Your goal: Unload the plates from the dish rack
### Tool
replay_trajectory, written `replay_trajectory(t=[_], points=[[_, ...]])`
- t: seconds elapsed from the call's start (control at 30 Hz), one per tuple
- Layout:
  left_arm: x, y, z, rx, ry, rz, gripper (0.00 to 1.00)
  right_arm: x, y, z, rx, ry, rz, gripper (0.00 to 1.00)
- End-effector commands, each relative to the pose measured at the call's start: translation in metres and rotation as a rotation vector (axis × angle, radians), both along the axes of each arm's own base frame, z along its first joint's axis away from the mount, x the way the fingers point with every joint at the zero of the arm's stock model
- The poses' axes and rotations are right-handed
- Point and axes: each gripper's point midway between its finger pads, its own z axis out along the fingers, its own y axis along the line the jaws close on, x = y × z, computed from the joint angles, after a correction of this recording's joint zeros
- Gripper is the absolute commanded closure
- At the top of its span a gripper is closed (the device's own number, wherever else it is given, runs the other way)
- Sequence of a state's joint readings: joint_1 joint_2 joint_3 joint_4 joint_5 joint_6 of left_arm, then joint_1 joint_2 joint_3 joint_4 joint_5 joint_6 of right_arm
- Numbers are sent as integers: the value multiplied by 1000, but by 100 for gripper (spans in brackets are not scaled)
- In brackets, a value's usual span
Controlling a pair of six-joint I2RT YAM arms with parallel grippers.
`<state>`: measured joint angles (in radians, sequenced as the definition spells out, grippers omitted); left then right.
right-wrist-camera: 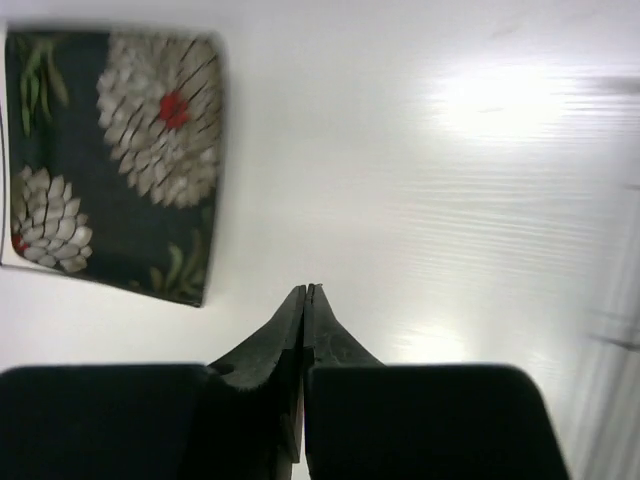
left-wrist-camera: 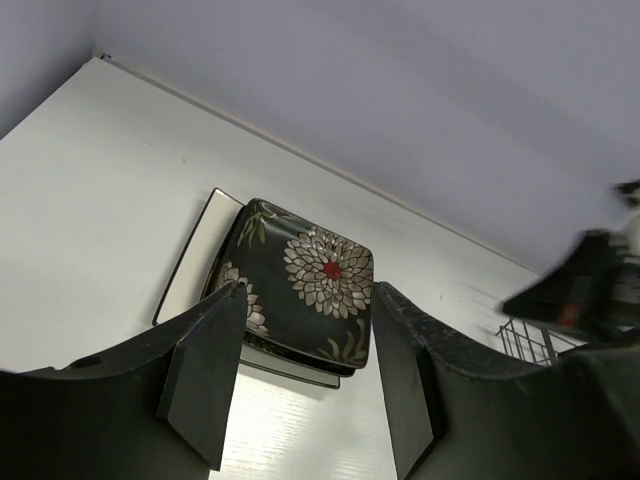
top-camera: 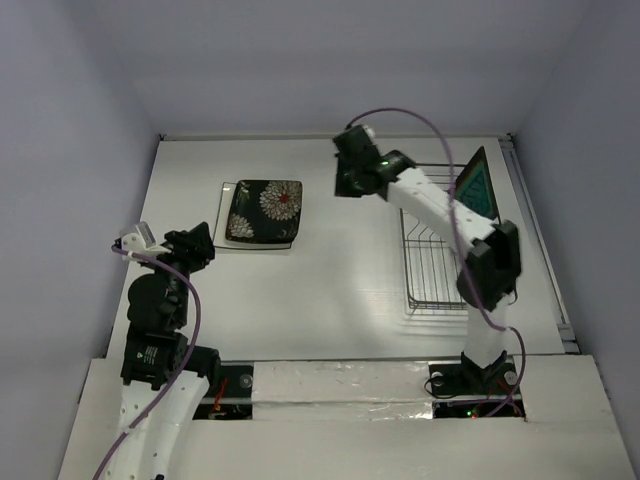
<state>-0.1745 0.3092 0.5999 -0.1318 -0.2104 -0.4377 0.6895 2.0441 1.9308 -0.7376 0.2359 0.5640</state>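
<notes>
The black plate with white-red flowers (top-camera: 265,211) lies flat on top of the white plate (top-camera: 226,214) on the table at left centre. Both show in the left wrist view: the black plate (left-wrist-camera: 305,285), the white plate (left-wrist-camera: 190,265). The teal plate (top-camera: 479,187) stands tilted in the wire dish rack (top-camera: 432,262) at the right. My left gripper (top-camera: 196,243) is open and empty, just left of the stacked plates. My right gripper (top-camera: 352,182) is shut and empty, held above the table between the stack and the rack. The black plate also shows in the right wrist view (right-wrist-camera: 110,160). The green plate is out of view.
The white table (top-camera: 330,290) is walled by pale panels on the left, back and right. The right arm (top-camera: 455,225) stretches over the rack. A purple cable (top-camera: 425,125) loops above it.
</notes>
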Motion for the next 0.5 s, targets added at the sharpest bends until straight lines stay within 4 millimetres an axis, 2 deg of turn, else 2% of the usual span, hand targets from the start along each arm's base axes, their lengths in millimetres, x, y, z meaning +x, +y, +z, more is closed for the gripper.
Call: replay_trajectory(t=[0.0, 0.03, 0.07, 0.13, 0.17, 0.2, 0.27, 0.3, 0.37, 0.4, 0.43, 0.47], points=[[-2, 1, 13, -5, -61, 1, 51, 8, -129, 95, -58, -185, -212, 100], [-2, 1, 13, -4, -62, 1, 51, 0, -156, 122, -39, -232, -251, 100], [-2, 1, 14, -6, -64, 1, 51, 2, -196, 128, -69, -243, -317, 100], [-1, 1, 12, -6, -56, 1, 51, -10, -242, 137, -132, -246, -401, 100], [0, 1, 13, -5, -58, 1, 51, -16, -272, 148, -154, -261, -454, 100], [0, 1, 12, -5, -56, 1, 50, -23, -288, 148, -184, -243, -483, 100], [-2, 1, 14, -6, -65, 1, 50, -29, -306, 157, -187, -239, -490, 100], [-3, 1, 15, -6, -71, 1, 50, -35, -312, 155, -187, -210, -488, 100], [-5, 1, 17, -9, -82, 1, 49, -41, -340, 162, -204, -200, -540, 100], [-5, 1, 18, -9, -82, 1, 49, -43, -340, 163, -210, -199, -535, 100], [-4, 1, 18, -9, -80, 1, 49, -44, -355, 163, -215, -189, -567, 91], [-4, 1, 16, -6, -74, 1, 49, -45, -363, 162, -231, -180, -569, 74]])
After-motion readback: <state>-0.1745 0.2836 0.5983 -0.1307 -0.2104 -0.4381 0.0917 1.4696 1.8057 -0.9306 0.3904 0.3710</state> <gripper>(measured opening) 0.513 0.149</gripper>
